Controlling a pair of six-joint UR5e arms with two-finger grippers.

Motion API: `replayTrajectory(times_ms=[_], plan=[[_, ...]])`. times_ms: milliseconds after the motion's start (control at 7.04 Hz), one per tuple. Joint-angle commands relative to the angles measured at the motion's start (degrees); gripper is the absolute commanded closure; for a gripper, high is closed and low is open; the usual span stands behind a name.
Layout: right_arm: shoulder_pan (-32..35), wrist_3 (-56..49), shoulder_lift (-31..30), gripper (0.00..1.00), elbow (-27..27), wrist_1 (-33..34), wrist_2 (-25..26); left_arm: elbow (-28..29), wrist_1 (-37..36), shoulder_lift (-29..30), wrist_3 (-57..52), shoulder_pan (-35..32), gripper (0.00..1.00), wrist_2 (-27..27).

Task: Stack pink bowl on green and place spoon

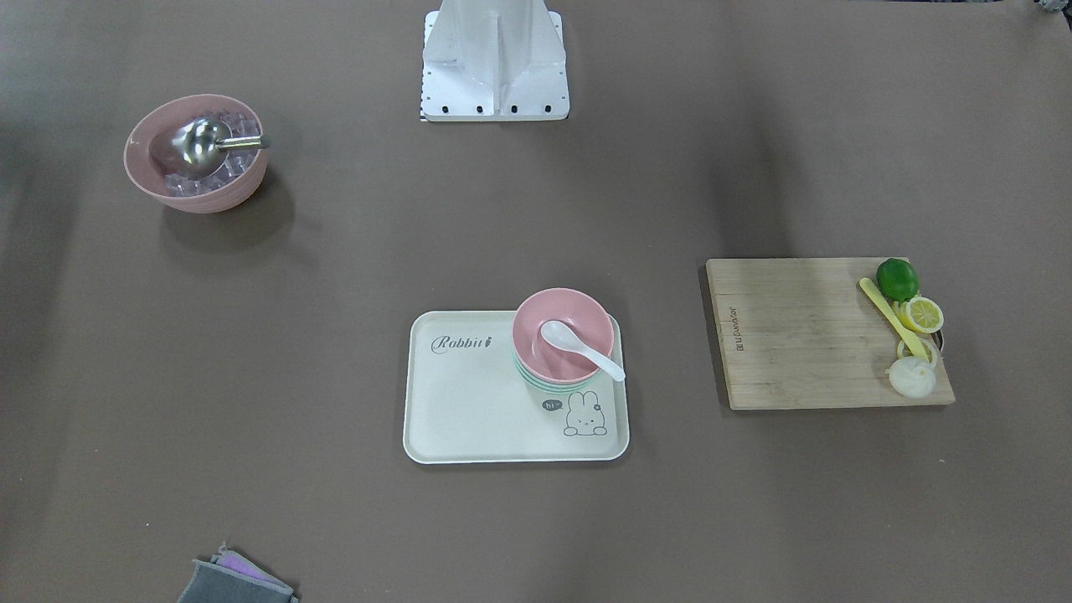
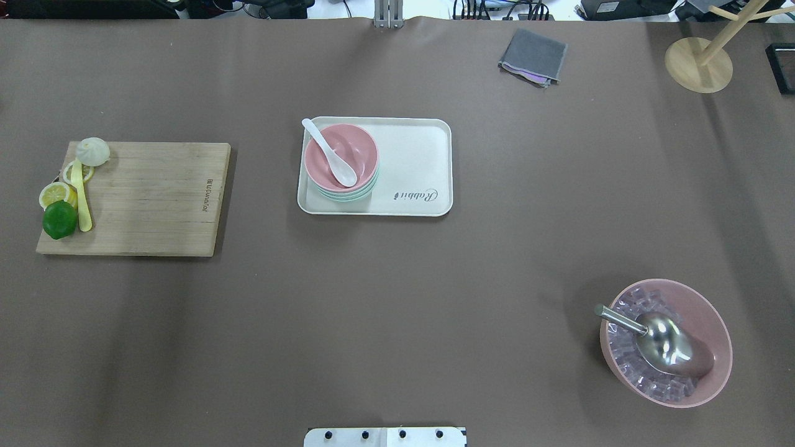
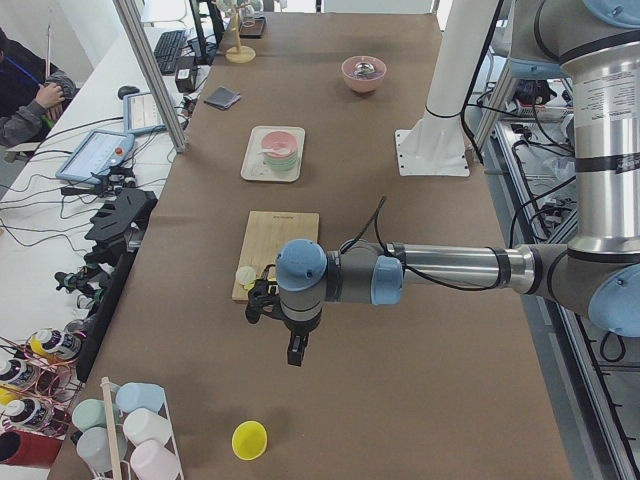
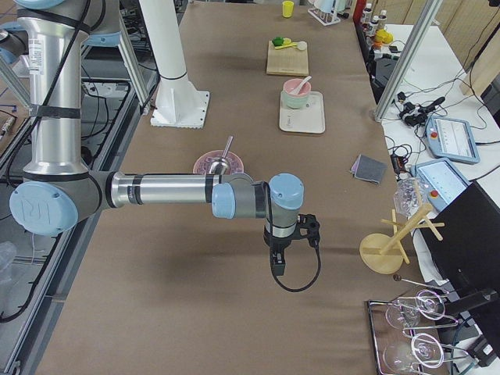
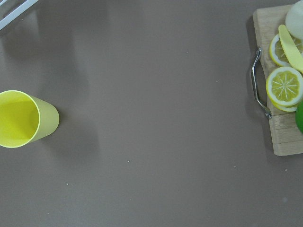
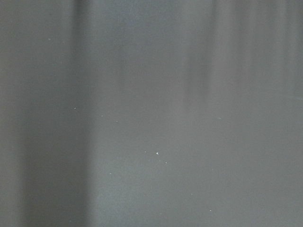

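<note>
The pink bowl (image 1: 563, 331) (image 2: 340, 155) sits nested on top of the mint-green bowls (image 1: 553, 387) (image 2: 348, 194) at a corner of the cream rabbit tray (image 1: 469, 410) (image 2: 416, 161). The white spoon (image 1: 582, 347) (image 2: 329, 153) lies in the pink bowl, scoop inside and handle over the rim. My left gripper (image 3: 297, 350) hangs over bare table past the cutting board, far from the tray. My right gripper (image 4: 278, 264) hangs over bare table beyond the ice bowl. Both show only in the side views, so I cannot tell whether they are open or shut.
A pink bowl of ice cubes with a steel scoop (image 1: 196, 152) (image 2: 666, 341) stands on my right. A wooden cutting board (image 1: 804, 331) with a lime, lemon slices and a yellow utensil lies on my left. A yellow cup (image 5: 23, 118), a grey cloth (image 2: 533, 56) and a wooden stand (image 2: 699, 62) stand apart.
</note>
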State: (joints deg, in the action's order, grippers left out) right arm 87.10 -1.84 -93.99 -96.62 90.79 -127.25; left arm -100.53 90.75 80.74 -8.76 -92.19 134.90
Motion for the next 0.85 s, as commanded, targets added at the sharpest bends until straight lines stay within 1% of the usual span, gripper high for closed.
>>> replayTrajectory(times_ms=[0, 568, 710], plan=[[0.0, -0.09, -0.58, 0.0, -0.14, -0.08, 0.07, -0.19, 0.04, -0.14, -0.03, -0.01, 0.02, 0.01], [0.0, -0.18, -0.75, 0.0, -0.14, 0.0, 0.42, -0.37, 0.13, -0.23, -0.12, -0.01, 0.02, 0.01], [-0.09, 0.26, -1.28, 0.0, -0.23, -0.08, -2.45, -0.37, 0.13, -0.23, -0.12, -0.01, 0.02, 0.1]])
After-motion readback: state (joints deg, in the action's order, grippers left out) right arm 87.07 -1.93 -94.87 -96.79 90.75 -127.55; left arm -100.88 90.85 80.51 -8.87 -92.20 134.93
